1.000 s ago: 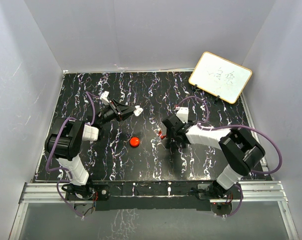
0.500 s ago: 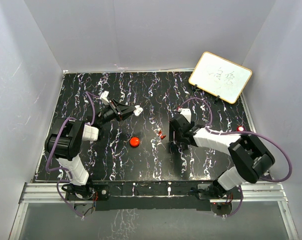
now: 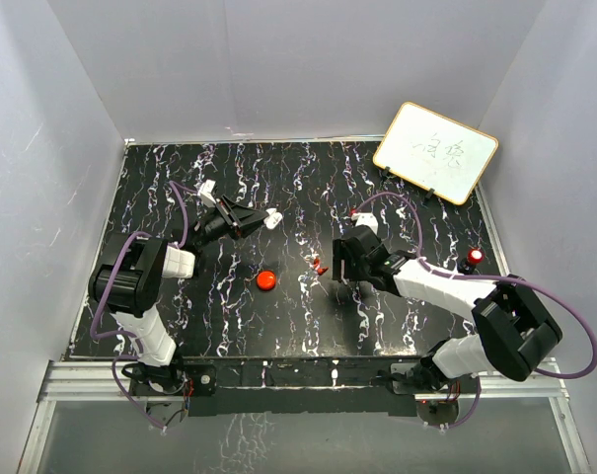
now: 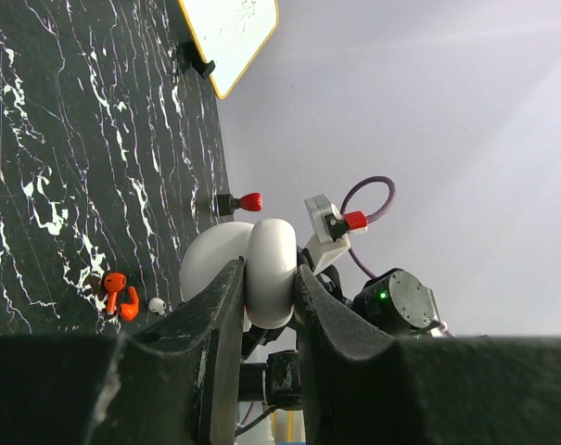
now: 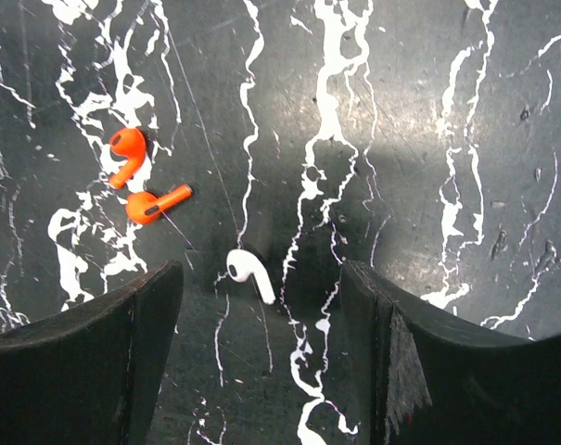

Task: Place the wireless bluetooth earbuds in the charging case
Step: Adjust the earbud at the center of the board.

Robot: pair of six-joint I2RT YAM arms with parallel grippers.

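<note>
Right gripper [image 5: 261, 362] aims at tiny white plastic earbud [image 5: 155, 206], open, empty, no pick; left gripper [image 4: 268, 278] pinches white rounded piece [image 4: 271, 250].

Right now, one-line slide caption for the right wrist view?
Open right gripper aimed at a white earbud, two red earbuds lying beside it on the black marbled table.
</note>
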